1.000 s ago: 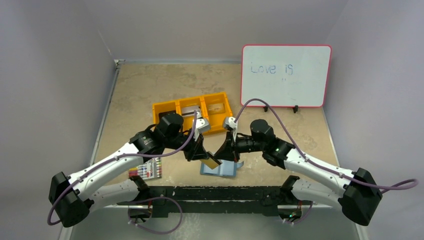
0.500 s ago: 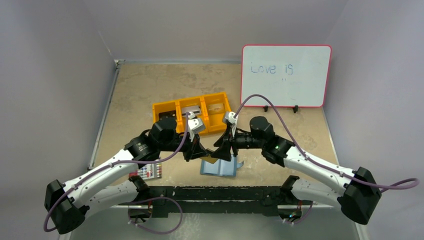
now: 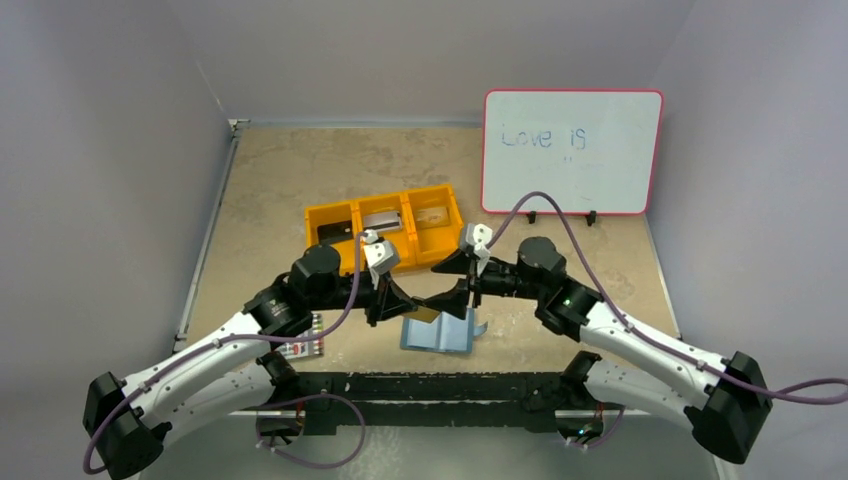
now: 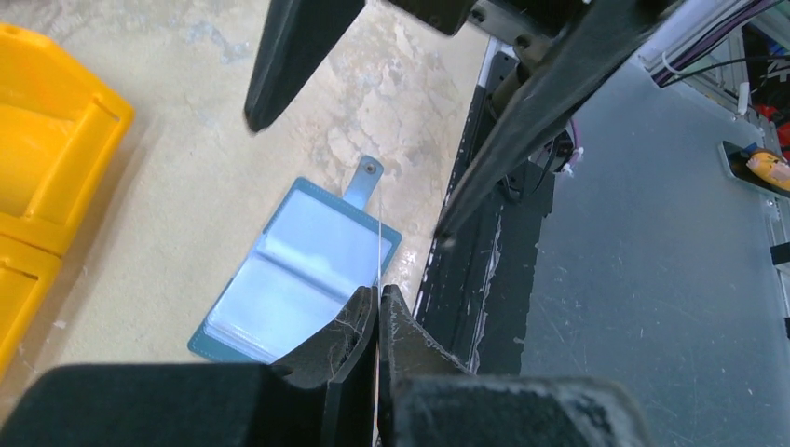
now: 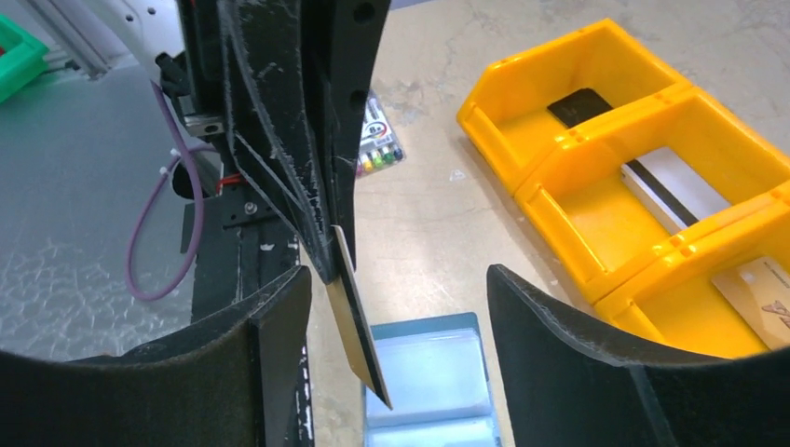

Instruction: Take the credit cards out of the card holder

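The teal card holder (image 3: 438, 334) lies open on the table near the front edge, its pale blue pockets facing up (image 4: 298, 275) (image 5: 433, 386). My left gripper (image 3: 404, 303) (image 4: 379, 303) is shut on a tan credit card (image 3: 426, 314) (image 5: 357, 317) held well above the holder; in the left wrist view the card shows edge-on. My right gripper (image 3: 440, 285) (image 5: 396, 279) stands open, its fingers on either side of the card without touching it. Three other credit cards lie in the orange bin: black (image 5: 582, 105), silver (image 5: 675, 182), tan (image 5: 759, 289).
The orange three-compartment bin (image 3: 385, 243) stands just behind the grippers. A pack of coloured markers (image 3: 300, 346) (image 5: 377, 149) lies at the front left by the left arm. A whiteboard (image 3: 570, 150) stands at the back right. The black table edge (image 4: 484, 279) runs beside the holder.
My right gripper has opened, let go of the tan card and risen a little. The left gripper stays shut on the card.
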`<state>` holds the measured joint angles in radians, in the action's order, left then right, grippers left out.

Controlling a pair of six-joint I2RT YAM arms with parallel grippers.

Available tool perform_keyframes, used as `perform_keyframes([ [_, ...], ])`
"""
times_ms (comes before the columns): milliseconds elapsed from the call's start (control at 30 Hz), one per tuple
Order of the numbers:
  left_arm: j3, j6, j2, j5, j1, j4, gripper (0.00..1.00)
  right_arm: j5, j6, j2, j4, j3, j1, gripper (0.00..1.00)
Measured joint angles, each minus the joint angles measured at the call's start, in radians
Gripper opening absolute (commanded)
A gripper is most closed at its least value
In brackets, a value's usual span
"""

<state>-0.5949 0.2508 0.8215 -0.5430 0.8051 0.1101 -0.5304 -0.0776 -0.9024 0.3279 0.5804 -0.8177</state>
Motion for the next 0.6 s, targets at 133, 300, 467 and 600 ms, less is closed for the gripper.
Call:
perform_keyframes([
  [133,0.015,0.002,-0.023,0.001,0.000,-0.043,0.00,-0.048,0.068,-0.102,-0.058,0.064,0.000,0.55],
  [300,0.019,0.000,-0.029,0.010,0.000,-0.050,0.00,-0.123,0.130,-0.180,-0.133,0.099,0.000,0.47],
  [467,0.019,-0.011,-0.035,0.019,0.000,-0.033,0.00,-0.180,0.168,-0.186,-0.177,0.108,0.000,0.37],
  [600,0.019,-0.026,-0.036,0.025,0.000,-0.010,0.00,-0.214,0.178,-0.167,-0.180,0.108,0.000,0.24],
])
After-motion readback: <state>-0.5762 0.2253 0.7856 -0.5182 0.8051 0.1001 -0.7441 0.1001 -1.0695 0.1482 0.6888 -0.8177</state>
